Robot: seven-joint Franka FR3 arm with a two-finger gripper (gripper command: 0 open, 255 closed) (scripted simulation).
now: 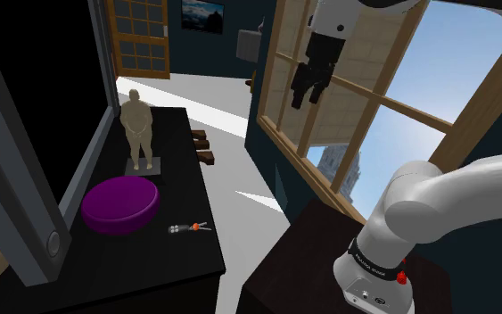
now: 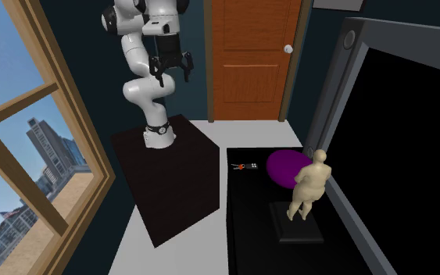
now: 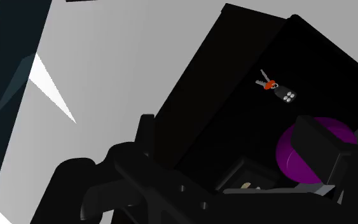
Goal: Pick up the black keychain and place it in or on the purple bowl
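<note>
Black tabletop (image 1: 183,165) lies well below my gripper (image 1: 305,96), fingers spread, empty. I'd descend over the keychain (image 1: 189,228), straddling its fob.

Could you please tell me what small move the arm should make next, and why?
Probably bring the tool down and across toward the keychain. The tool hangs open high up, well apart from the black table, and holds nothing. The keychain lies on the table beside the purple bowl, not in it, so an approach should come before any grasp.
</note>
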